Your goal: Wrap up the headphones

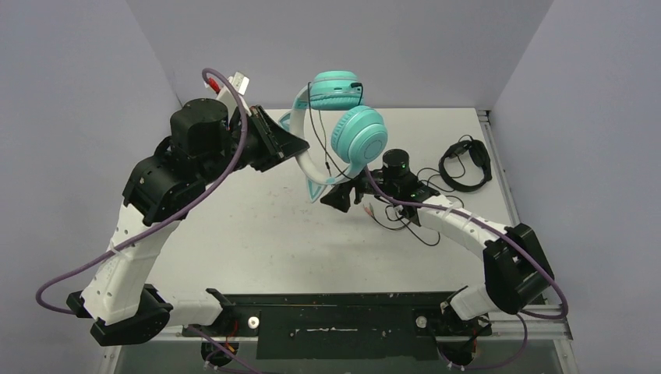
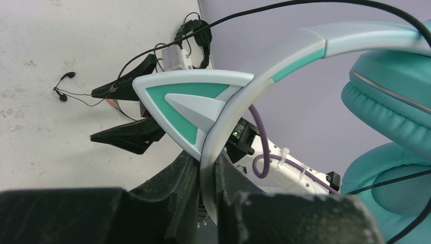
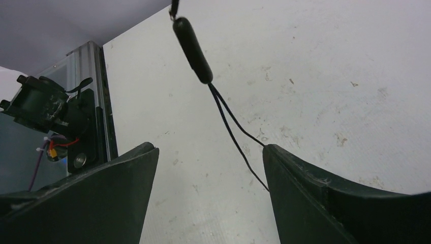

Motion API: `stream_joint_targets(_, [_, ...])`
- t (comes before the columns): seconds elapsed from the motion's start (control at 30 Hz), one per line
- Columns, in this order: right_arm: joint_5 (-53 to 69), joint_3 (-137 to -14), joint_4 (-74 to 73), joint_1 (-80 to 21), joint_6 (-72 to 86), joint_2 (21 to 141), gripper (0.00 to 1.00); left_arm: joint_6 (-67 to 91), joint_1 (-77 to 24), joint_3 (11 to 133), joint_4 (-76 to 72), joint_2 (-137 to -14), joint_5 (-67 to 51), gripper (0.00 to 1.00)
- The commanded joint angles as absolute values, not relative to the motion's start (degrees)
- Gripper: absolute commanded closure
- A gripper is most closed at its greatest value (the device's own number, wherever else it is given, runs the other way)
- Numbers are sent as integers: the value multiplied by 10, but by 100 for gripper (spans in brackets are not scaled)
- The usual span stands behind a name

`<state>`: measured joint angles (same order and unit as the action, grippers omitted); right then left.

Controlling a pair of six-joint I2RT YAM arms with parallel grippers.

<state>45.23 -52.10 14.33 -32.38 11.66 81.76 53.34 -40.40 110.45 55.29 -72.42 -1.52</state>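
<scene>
While left jaws clamp the headphones [image 1: 358, 134], right jaws gape, cable [image 3: 229, 123] between.

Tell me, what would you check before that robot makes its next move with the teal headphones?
1. Is the left gripper clamped on the pale headband: ok.
2. Are the teal headphones held clear of the table: ok.
3. Is the right gripper open: ok.
4. Does the black cable hang between its jaws: ok.
5. Is the cable wound up: not ok, it hangs loose.
6. Do the black headphones lie apart: ok.
</scene>
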Motion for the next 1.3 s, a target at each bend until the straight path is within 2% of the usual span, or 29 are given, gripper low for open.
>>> stream_joint_targets(0.0, [458, -555, 228, -328, 109, 853, 30, 567, -403, 1146, 515, -727, -22, 100])
stream_joint_targets(0.07, [458, -569, 238, -329, 118, 875, 34, 567, -403, 1150, 516, -732, -23, 100])
stream_joint_targets(0.3, [429, -582, 305, -336, 143, 921, 33, 568, -403, 1175, 533, -755, -37, 100])
stream_joint_targets(0.4, [439, -594, 304, -340, 144, 934, 49, 562, -402, 1196, 547, -765, -40, 100])
stream_joint_targets(0.5, [449, -588, 303, -339, 158, 925, 77, 550, -402, 1217, 566, -774, -25, 100])
stream_joint_targets(0.6, [436, -550, 303, -332, 171, 885, 98, 537, -401, 1222, 579, -778, -15, 100])
stream_joint_targets(0.8, [377, -477, 254, -297, 184, 792, 100, 516, -398, 1210, 625, -773, 3, 100])
stream_joint_targets(0.97, [391, -431, 208, -287, 186, 746, 100, 510, -396, 1207, 625, -761, 73, 100])
stream_joint_targets(1.1, [409, -412, 159, -304, 215, 695, 100, 508, -393, 1167, 587, -744, 139, 100])
stream_joint_targets(1.27, [364, -410, 54, -350, 227, 597, 100, 499, -380, 1123, 560, -732, 245, 100])
